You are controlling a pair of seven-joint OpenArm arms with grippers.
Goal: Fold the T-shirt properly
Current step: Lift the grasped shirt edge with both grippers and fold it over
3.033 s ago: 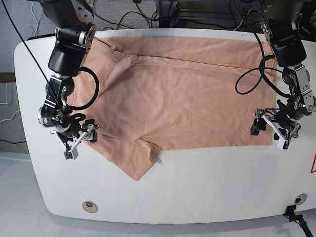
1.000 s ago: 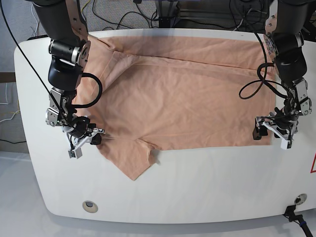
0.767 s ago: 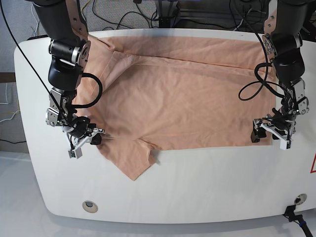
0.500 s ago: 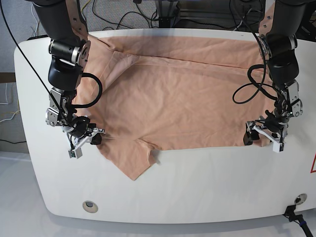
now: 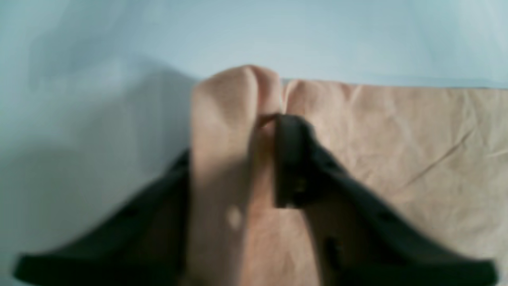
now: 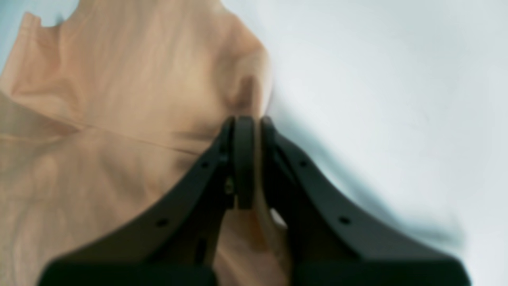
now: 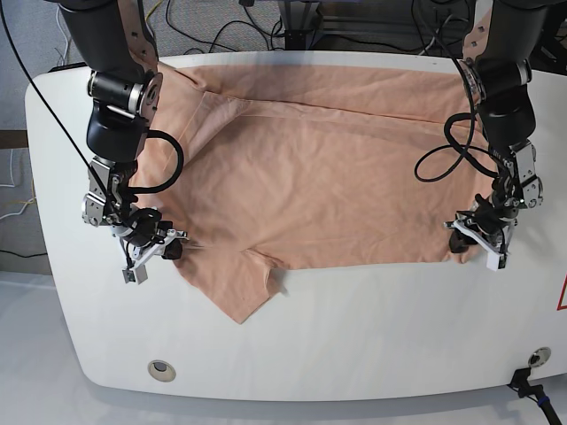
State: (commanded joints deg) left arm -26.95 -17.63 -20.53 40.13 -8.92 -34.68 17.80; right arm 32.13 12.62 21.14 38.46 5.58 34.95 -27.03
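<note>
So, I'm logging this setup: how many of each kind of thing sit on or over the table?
T-shirt: 1, peach
Claws: 2, the left claw and right claw, each pinching the shirt's edge
Total: 3

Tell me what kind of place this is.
Probably a robotics lab or data-collection bench: a bare white table, two arms with a T-shirt spread between them, and loose cables on the floor behind.

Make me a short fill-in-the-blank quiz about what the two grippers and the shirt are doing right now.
1. Both grippers are shut on the ____.
2. The left gripper pinches the T-shirt at a corner near the base view's ____ edge.
3. The right gripper grips cloth beside a short ____.
4. The T-shirt's colour is ____.

Missing words: T-shirt; right; sleeve; peach
</note>
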